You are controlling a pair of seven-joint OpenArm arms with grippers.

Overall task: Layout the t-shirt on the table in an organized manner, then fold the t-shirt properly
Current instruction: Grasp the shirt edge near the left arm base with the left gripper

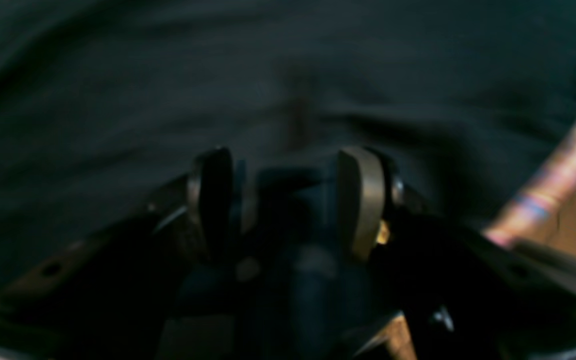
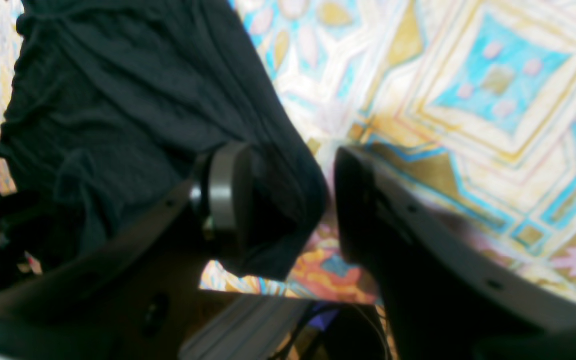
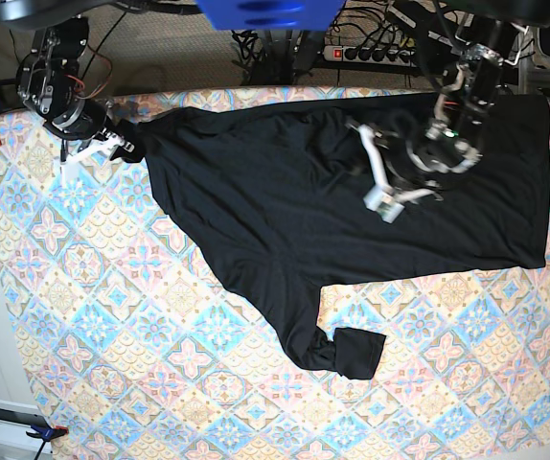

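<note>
Your left jaws stand apart over the middle of the t-shirt, and nothing is pinched between them in the left wrist view; black cloth fills nearly the whole frame beyond them. Your right jaws also stand apart, straddling a bunched edge of the shirt at lower centre of the right wrist view; they are not clamped on it, though whether the cloth touches the left-hand finger you cannot tell.

Farther out, in the base view, the t-shirt lies across the upper half of the tabletop, its long axis running left to right. The right gripper sits at the shirt's upper-left tip, the left gripper above its body at upper right. 1 sleeve trails down to lower centre and ends in a folded-over cuff.

That curled sleeve looks like the part needing spreading, and it lies below both grippers, somewhat nearer your left arm.
</note>
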